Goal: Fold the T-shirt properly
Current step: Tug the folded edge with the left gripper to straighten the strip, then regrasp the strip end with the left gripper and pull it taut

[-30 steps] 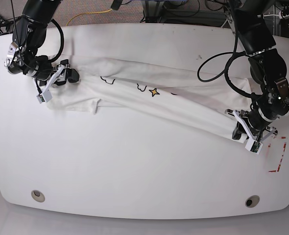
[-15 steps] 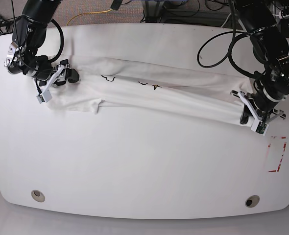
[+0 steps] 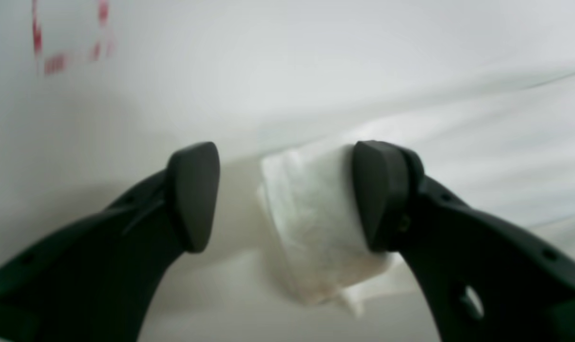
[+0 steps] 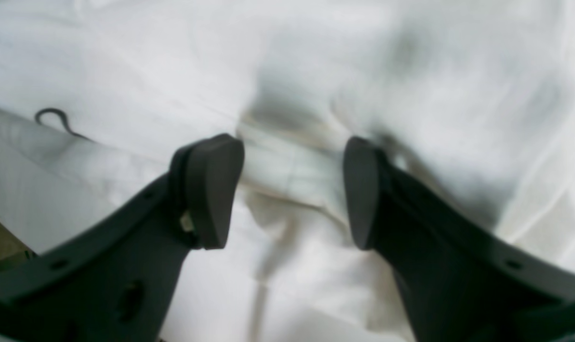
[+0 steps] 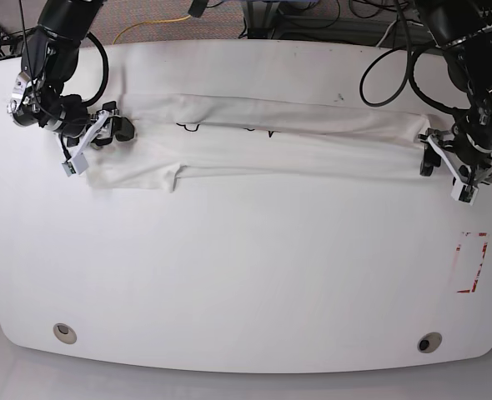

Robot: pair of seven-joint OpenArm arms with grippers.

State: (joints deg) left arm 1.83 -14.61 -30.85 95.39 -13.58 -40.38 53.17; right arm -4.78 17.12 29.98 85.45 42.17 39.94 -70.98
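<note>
A white surface (image 5: 229, 275) with rounded corners carries a white T-shirt (image 5: 263, 146), folded into a long band lying across its far half, one sleeve spread toward the near side. A red dashed rectangle (image 5: 473, 262) marks the surface near one edge. Two round holes (image 5: 63, 332) sit near the front edge.

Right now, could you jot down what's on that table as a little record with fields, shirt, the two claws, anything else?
T-shirt: white, folded into a long band across the table's far half, print mostly hidden
left gripper: jaws apart around the bunched shirt end, one pad touching the cloth
right gripper: jaws apart over the cloth at the other end
table: white
red marking: on the table near the left gripper
</note>
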